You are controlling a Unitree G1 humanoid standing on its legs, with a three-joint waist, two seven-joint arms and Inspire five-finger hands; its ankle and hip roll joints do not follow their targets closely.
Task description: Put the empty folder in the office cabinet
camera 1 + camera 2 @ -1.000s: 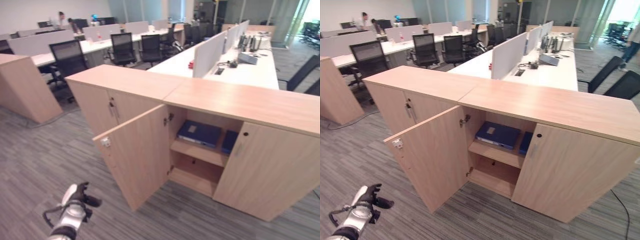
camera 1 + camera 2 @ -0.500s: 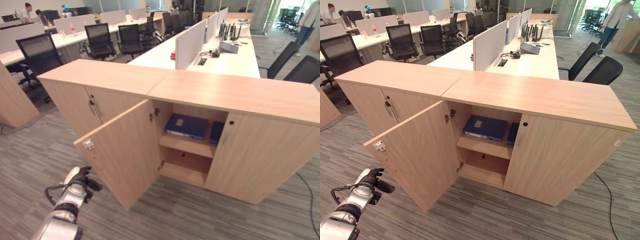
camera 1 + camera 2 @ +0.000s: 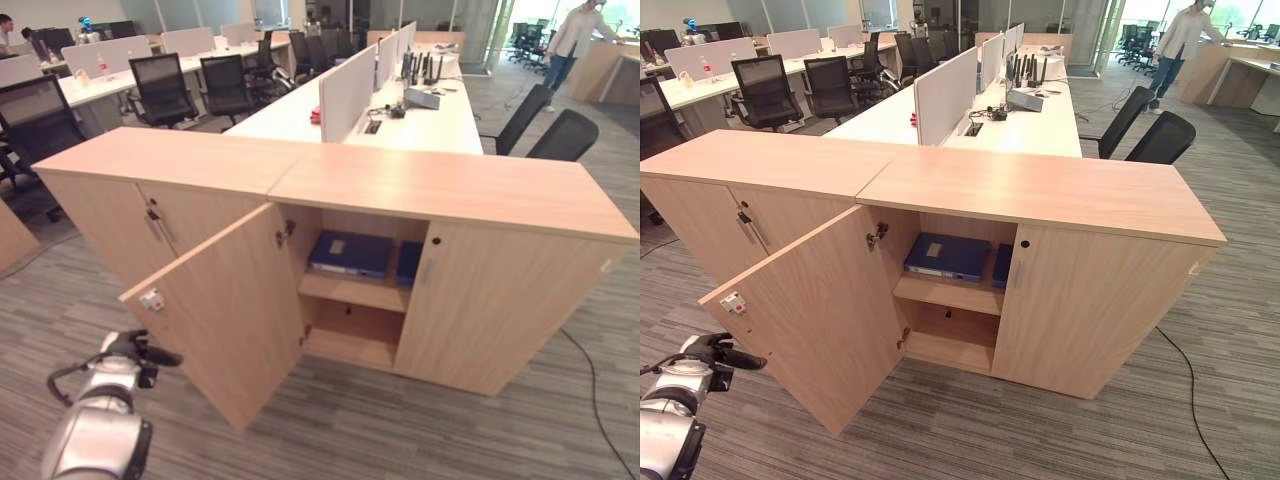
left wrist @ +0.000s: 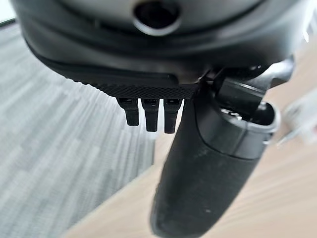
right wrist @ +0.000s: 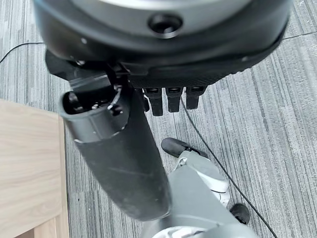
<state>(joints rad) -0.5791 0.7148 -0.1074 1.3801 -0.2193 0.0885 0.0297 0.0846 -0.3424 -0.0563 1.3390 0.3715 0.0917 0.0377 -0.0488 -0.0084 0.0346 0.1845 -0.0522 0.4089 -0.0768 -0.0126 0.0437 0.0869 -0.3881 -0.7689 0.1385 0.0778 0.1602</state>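
Note:
The light wood office cabinet (image 3: pixel 440 185) stands before me with its left door (image 3: pixel 225 300) swung wide toward me. On its upper shelf a blue folder (image 3: pixel 350 252) lies flat, and a second blue folder (image 3: pixel 408 262) lies beside it, half hidden by the shut right door (image 3: pixel 500 300). My left hand (image 3: pixel 135 350) hovers low at the door's free edge, open and holding nothing; the left wrist view shows its thumb (image 4: pixel 208 163) against the wood. My right hand (image 5: pixel 148 49) hangs open over the carpet, holding nothing.
A matching cabinet (image 3: pixel 150 160) with shut doors joins on the left. Behind run white desks (image 3: pixel 420 110) with dividers and black office chairs (image 3: pixel 565 135). A person (image 3: pixel 572 30) stands at the far right. Grey carpet (image 3: pixel 450 430) lies in front.
The camera has swung, shifting the whole scene. My left hand has come closer to the open door's free edge. The folders and the door stand as before.

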